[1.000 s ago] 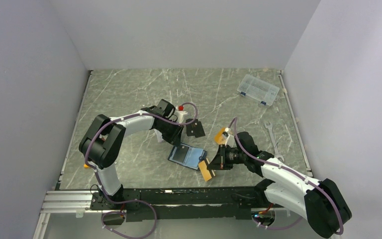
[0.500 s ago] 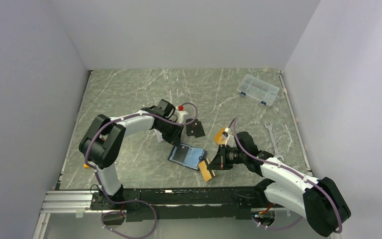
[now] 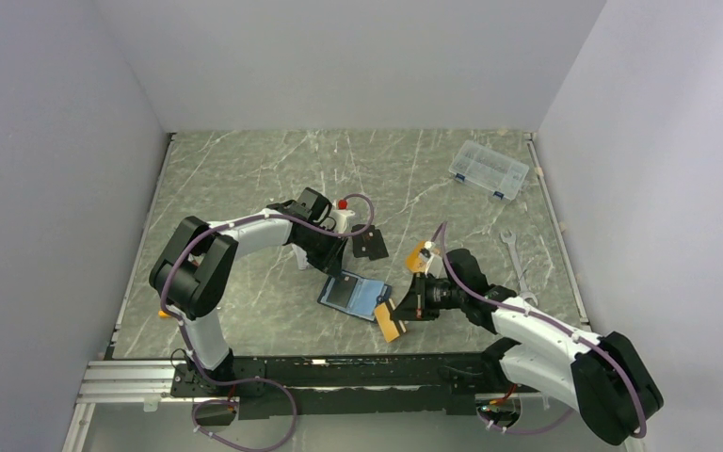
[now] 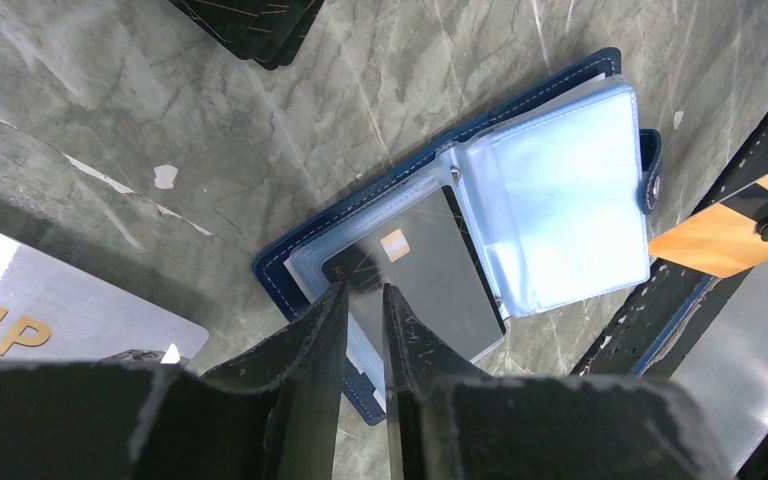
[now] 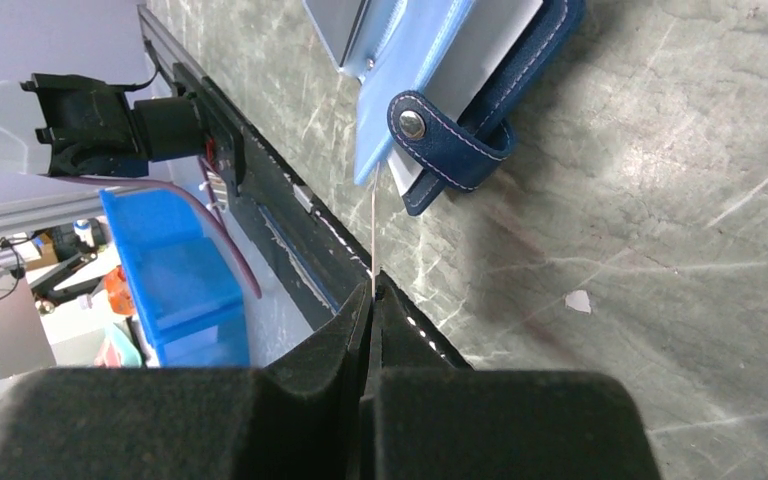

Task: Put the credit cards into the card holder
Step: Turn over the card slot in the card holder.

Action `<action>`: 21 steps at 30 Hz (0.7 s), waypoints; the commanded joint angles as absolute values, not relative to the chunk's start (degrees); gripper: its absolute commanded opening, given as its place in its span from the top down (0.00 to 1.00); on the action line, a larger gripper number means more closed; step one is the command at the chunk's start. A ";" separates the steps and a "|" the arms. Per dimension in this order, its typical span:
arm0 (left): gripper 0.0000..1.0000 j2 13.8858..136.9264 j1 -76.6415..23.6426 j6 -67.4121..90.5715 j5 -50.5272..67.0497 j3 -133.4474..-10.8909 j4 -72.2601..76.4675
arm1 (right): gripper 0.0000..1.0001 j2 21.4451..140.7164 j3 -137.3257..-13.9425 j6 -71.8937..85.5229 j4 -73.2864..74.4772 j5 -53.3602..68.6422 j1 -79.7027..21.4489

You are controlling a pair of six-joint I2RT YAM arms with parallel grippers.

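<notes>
The navy card holder [image 3: 356, 295] lies open on the table, its light blue sleeves up [image 4: 560, 190]. A grey card with a chip [image 4: 430, 270] sits in its left sleeve. My left gripper [image 4: 365, 295] hovers over the holder's near left edge, its jaws almost together with nothing between them. A silver card [image 4: 60, 310] lies on the table beside it. My right gripper [image 3: 407, 309] is shut on the orange-gold card [image 3: 391, 326], held on edge [image 5: 374, 230] just off the holder's snap tab [image 5: 440, 140]. The card also shows in the left wrist view [image 4: 720, 235].
A flat black rectangle [image 3: 370, 247] lies just behind the holder. A clear compartment box [image 3: 490, 169] sits at the back right and a wrench [image 3: 513, 259] at the right. The table's front rail [image 3: 339, 363] runs close in front of the orange card. A blue bin [image 5: 175, 280] is below the table edge.
</notes>
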State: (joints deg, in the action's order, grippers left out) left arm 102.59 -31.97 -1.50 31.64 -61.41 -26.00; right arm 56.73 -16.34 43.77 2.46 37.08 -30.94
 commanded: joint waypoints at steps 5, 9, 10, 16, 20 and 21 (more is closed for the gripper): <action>0.76 100.02 -32.29 -2.64 32.42 -62.27 -25.99 | 1.00 57.98 -16.59 44.74 -2.84 38.47 -30.74; 0.76 99.95 -32.34 -2.69 32.43 -62.35 -26.10 | 1.00 58.86 -16.76 45.11 -3.89 38.54 -30.73; 0.76 99.93 -32.34 -2.68 32.43 -62.36 -26.06 | 1.00 58.99 -16.83 45.10 -4.21 38.58 -30.73; 0.77 100.06 -32.31 -2.51 32.91 -62.37 -25.93 | 1.00 62.12 -18.83 45.58 -6.53 38.75 -30.76; 0.77 99.94 -32.34 -2.76 32.79 -62.33 -26.02 | 1.00 65.47 -21.47 45.34 -8.45 38.81 -30.75; 0.77 99.87 -32.34 -2.87 32.71 -62.18 -26.02 | 1.00 66.24 -22.24 45.13 -8.75 38.70 -30.78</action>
